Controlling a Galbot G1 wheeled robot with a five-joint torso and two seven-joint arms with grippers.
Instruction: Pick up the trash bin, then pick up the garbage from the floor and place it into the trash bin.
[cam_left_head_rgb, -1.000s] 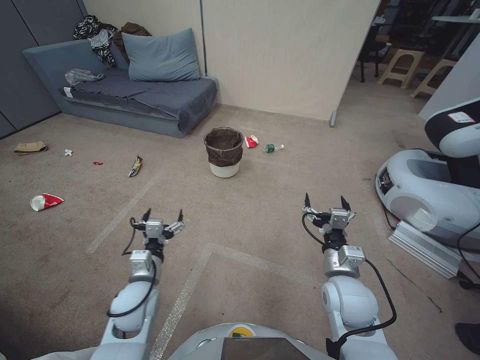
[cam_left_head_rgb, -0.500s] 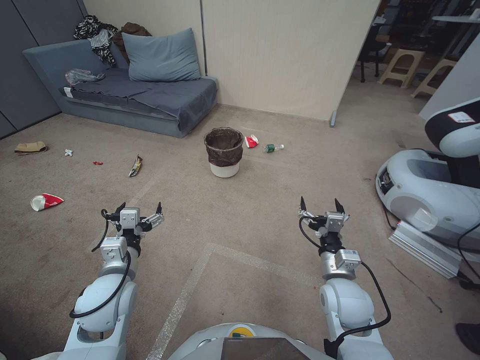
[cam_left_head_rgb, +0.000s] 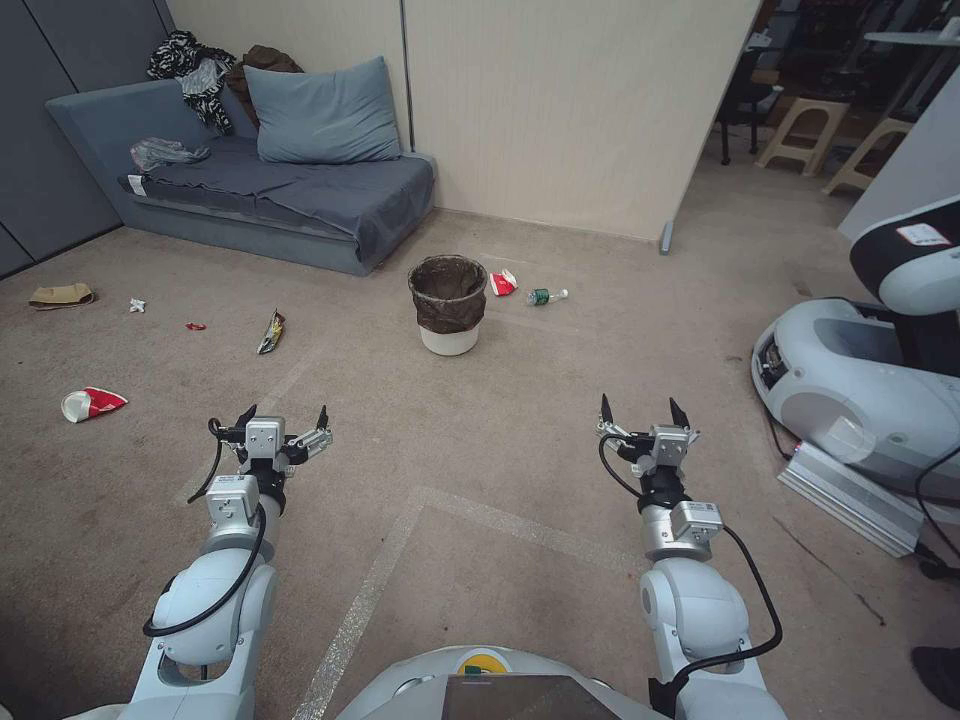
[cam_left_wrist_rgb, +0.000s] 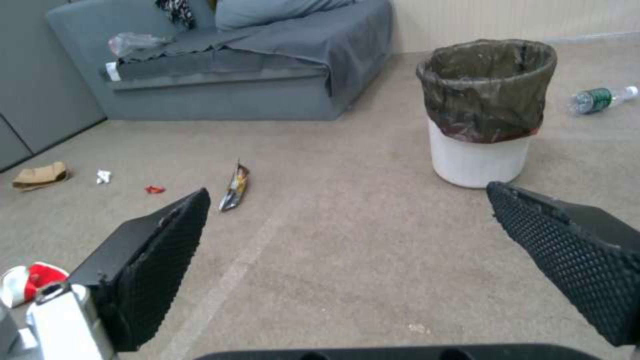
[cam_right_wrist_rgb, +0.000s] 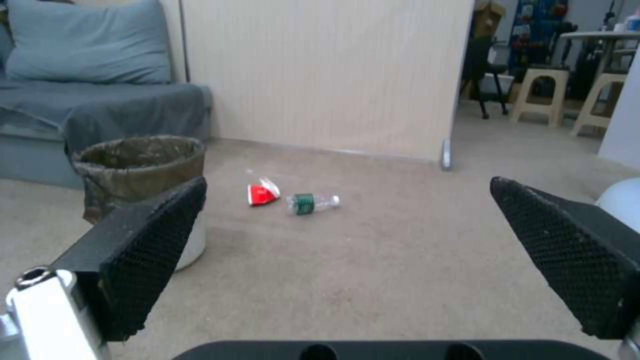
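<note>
Above carpet, left claw (cam_left_head_rgb: 283, 419), right claw (cam_left_head_rgb: 644, 411) spread, empty.

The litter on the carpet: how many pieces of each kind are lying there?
Crushed red-and-white paper cups: 2
Clear plastic bottle with green label: 1
Shiny gold snack wrapper: 1
Tan folded paper: 1
Small white wad: 1
Tiny red scrap: 1
Total: 7

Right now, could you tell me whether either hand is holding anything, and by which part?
Nothing is held. The left hand and right hand are both open above the carpet, short of the bin.
</note>
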